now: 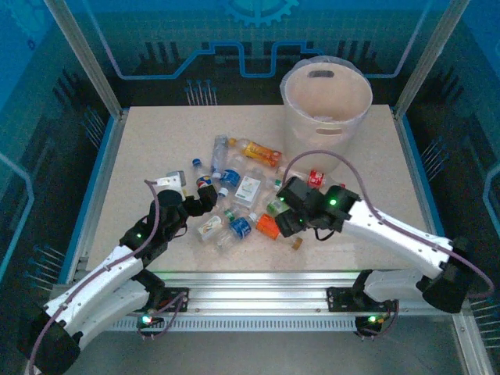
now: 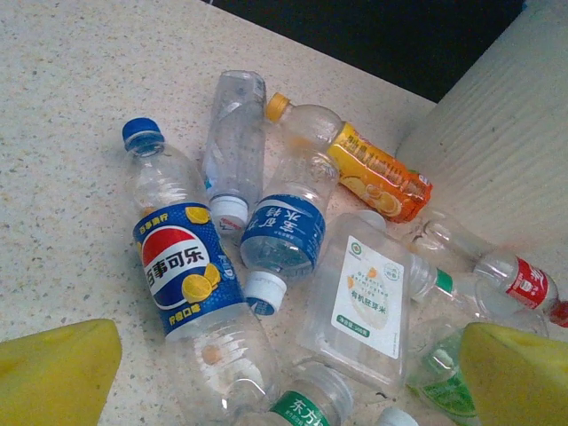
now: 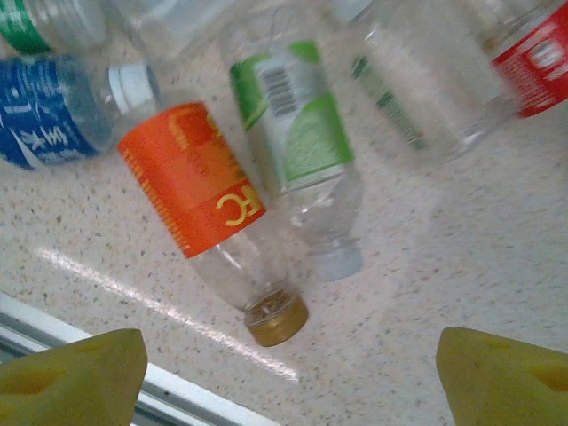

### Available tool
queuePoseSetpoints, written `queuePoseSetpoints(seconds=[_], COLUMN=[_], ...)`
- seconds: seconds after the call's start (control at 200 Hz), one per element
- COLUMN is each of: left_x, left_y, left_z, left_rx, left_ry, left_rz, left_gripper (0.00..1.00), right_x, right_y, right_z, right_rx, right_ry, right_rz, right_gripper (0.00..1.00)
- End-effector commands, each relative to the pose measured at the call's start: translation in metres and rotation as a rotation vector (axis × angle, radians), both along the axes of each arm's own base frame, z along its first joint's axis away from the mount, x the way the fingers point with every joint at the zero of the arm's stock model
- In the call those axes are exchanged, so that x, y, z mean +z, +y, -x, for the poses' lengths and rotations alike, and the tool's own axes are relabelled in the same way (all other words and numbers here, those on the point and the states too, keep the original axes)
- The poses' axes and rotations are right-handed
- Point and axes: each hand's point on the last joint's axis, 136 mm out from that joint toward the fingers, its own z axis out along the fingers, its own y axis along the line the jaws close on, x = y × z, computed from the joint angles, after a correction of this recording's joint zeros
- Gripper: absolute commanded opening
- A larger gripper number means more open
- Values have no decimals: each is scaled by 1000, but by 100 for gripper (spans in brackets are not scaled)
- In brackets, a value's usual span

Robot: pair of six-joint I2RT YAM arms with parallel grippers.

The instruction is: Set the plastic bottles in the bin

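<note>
Several plastic bottles (image 1: 234,195) lie in a loose heap mid-table. The bin (image 1: 326,105), a whitish bucket, stands behind them at the back right. My left gripper (image 1: 206,197) hovers open over the heap's left side. Below it in the left wrist view are a Pepsi bottle (image 2: 182,266), a blue-labelled bottle (image 2: 286,232) and a flat white-labelled bottle (image 2: 364,293). The left gripper (image 2: 288,377) holds nothing. My right gripper (image 1: 283,215) is open above an orange-labelled bottle (image 3: 191,177) with a gold cap, next to a green-labelled one (image 3: 297,115). Nothing sits between the fingers of the right gripper (image 3: 288,382).
The bin wall (image 2: 497,160) rises at the right of the left wrist view, close to an orange juice bottle (image 2: 373,169) and a red-labelled bottle (image 2: 524,280). The table's near metal rail (image 3: 53,328) runs just below the orange-labelled bottle. Bare tabletop (image 1: 141,148) lies left of the heap.
</note>
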Motion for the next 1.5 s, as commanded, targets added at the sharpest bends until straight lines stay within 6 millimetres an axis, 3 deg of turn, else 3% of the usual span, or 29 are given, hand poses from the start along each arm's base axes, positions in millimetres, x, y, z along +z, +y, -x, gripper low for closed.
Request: queuePoseSetpoints(seconds=[0.0, 0.215, 0.455, 1.036, 1.496], left_x=[-2, -7, -6, -10, -15], left_y=[6, 13, 18, 22, 24], left_z=[-2, 0, 1, 2, 3], left_rx=[52, 86, 110, 124, 125], left_ry=[-6, 15, 13, 23, 35], left_rz=[32, 14, 4, -19, -21], left_gripper=[99, 99, 99, 99, 99], right_x=[-21, -56, -79, -98, -123], right_y=[25, 54, 61, 52, 49], right_z=[9, 15, 8, -14, -8], right_rx=[48, 159, 192, 164, 165], right_ry=[74, 138, 154, 129, 177], right_rz=[-21, 102, 213, 294, 298], right_gripper=[82, 75, 73, 80, 80])
